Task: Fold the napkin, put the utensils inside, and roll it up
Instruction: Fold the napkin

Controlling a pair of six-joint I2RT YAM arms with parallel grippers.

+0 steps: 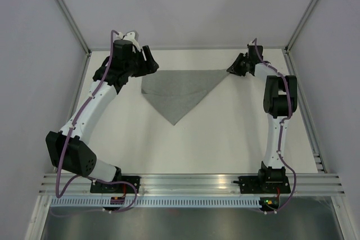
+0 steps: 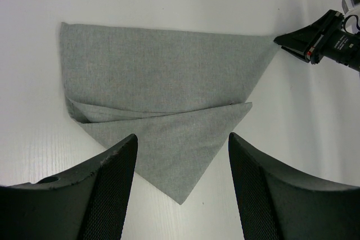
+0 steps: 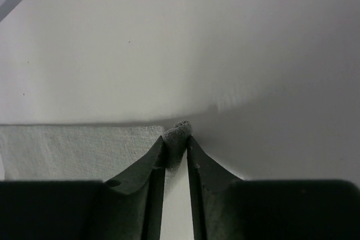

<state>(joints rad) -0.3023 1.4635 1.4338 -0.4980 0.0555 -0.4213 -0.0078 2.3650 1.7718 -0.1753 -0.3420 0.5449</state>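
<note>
top external view shows a plain mid-grey matte fabric napkin (image 1: 179,91) lying folded into a triangle on the far half of the white worktop (image 1: 236,139), its long edge running along the far side and its point aimed at the near edge. the left fingers (image 1: 151,66) sit at the napkin's far-left end, near the far-left corner of the worktop; whether they touch the cloth cannot be told from here. the right fingers (image 1: 230,69) meet the napkin's right tip, toward the far-right corner. in the left wrist view the left fingers (image 2: 181,137) stand wide apart with nothing between them, above the napkin (image 2: 163,80), whose two layers do not match: the upper flap's corner lies short of the lower layer's right tip, and a crease runs across the lower left part. the same view shows the right fingers (image 2: 279,40) at that right tip. in the right wrist view the right fingers (image 3: 176,139) are nearly closed, pinching a small bunched corner of the napkin (image 3: 73,150), with the rest of the cloth spreading flat to the left on the worktop (image 3: 225,54).
</note>
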